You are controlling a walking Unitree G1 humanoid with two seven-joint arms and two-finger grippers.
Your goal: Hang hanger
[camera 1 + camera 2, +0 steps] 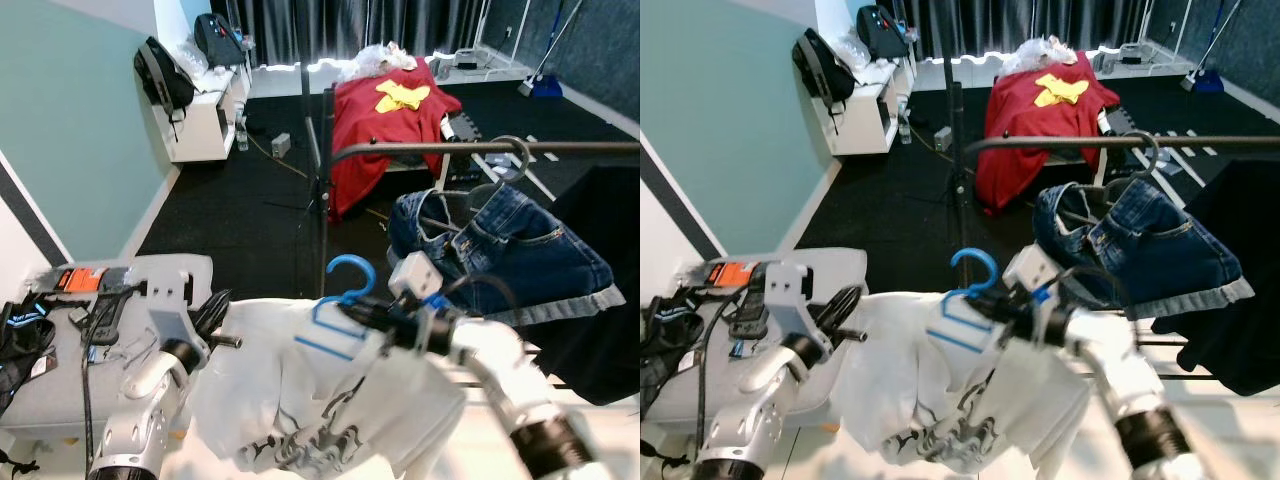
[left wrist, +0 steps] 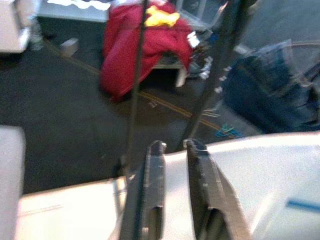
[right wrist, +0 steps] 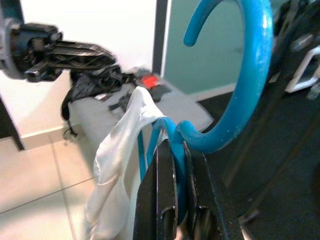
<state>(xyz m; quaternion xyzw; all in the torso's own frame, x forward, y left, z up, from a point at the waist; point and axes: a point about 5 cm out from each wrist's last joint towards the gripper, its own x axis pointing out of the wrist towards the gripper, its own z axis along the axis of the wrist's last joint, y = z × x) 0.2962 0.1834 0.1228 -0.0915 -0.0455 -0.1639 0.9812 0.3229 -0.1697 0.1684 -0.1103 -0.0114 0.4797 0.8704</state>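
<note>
Your right tool (image 1: 372, 318) clamps the blue hanger (image 1: 340, 305); the rail (image 1: 480, 149), running left to right, lies above and ahead. Left tool (image 2: 170, 165) narrow, against the shirt (image 1: 300, 390).

Smooth glossy blue plastic hanger (image 3: 235, 95). Soft matt white cloth garment with black print (image 1: 300, 400). Matt dark metal clothes rail (image 1: 480, 148). Coarse blue denim shorts (image 1: 510, 250), frayed hem. Matt red cloth drape (image 1: 385, 130). Brushed silver metal robot arms, matt black plastic fingers (image 2: 150, 200).
</note>
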